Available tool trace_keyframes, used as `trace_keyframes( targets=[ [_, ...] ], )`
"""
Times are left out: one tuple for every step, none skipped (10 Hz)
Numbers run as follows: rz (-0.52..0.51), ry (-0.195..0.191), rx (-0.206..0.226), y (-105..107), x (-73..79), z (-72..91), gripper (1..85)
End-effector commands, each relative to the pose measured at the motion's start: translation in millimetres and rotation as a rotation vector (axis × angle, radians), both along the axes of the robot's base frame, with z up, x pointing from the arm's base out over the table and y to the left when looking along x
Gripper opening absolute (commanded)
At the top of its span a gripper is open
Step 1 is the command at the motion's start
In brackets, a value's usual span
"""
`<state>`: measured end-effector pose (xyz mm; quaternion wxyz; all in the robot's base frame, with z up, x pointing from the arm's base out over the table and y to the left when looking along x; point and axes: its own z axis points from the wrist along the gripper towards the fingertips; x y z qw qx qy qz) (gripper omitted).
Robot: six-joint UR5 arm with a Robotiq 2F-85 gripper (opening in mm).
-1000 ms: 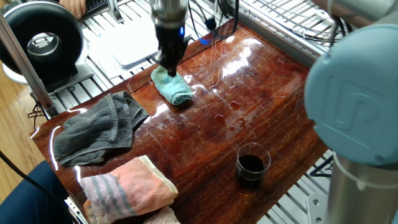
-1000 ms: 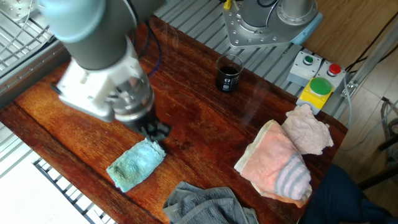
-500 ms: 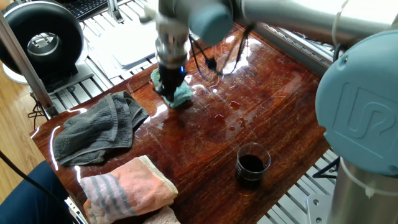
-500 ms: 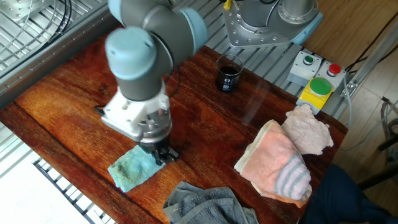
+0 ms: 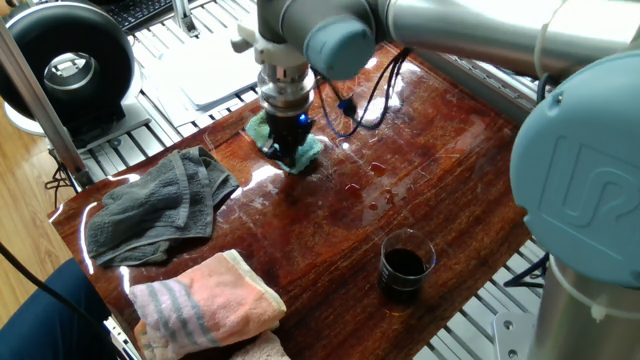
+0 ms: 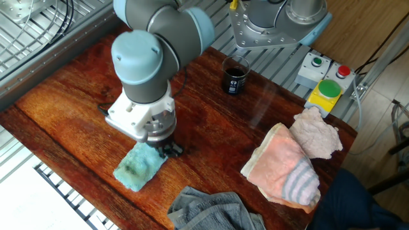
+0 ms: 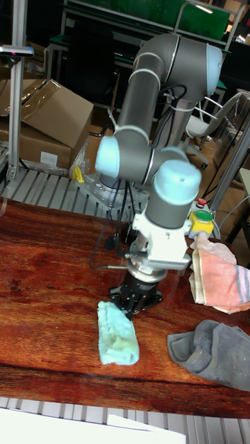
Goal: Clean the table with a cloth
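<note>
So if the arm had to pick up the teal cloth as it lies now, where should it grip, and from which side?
The cloth lies flat on the table as a folded oblong. The gripper is down at one end of it. Probably best to come straight down from above and pinch that near end across its short width: the cloth is too flat for a side approach, and the grey towel lies close by.

glossy wood table, fuzzy terry cloth, matt plastic arm

Cardboard boxes stacked behind bench; wooden floor; slotted aluminium frame surrounds
</note>
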<state>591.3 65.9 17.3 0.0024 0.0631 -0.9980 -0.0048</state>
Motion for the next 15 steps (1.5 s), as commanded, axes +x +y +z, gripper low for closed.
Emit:
trace_keyframes(
  targets=[
    [0.001, 0.045, -0.027, -5, -16.2, 14.6, 1.3],
    [0.001, 0.050, -0.033, -6, -18.1, 15.0, 1.3],
    [0.005, 0.054, -0.039, -7, -19.9, 17.5, 1.3],
    [0.010, 0.058, -0.042, -8, -21.4, 19.9, 1.3],
    [0.011, 0.064, -0.045, -8, -23.7, 23.2, 1.3],
    [0.013, 0.065, -0.046, -9, -25.5, 26.7, 1.3],
    [0.019, 0.064, -0.046, -8, -27.5, 31.5, 1.3],
    [0.020, 0.064, -0.046, -8, -29.4, 35.3, 1.3],
    [0.020, 0.064, -0.047, -8, -31.5, 37.7, 1.3],
    [0.022, 0.063, -0.049, -8, -33.4, 40.0, 1.3],
    [0.020, 0.062, -0.046, -7, -35.9, 41.7, 1.3],
    [0.019, 0.053, -0.043, -4, -36.4, 41.3, 1.3],
    [0.018, 0.053, -0.042, -2, -39.1, 41.6, 1.3],
    [0.016, 0.055, -0.043, -1, -41.5, 42.5, 1.3],
    [0.016, 0.056, -0.045, -2, -43.4, 42.9, 1.3]
  ],
)
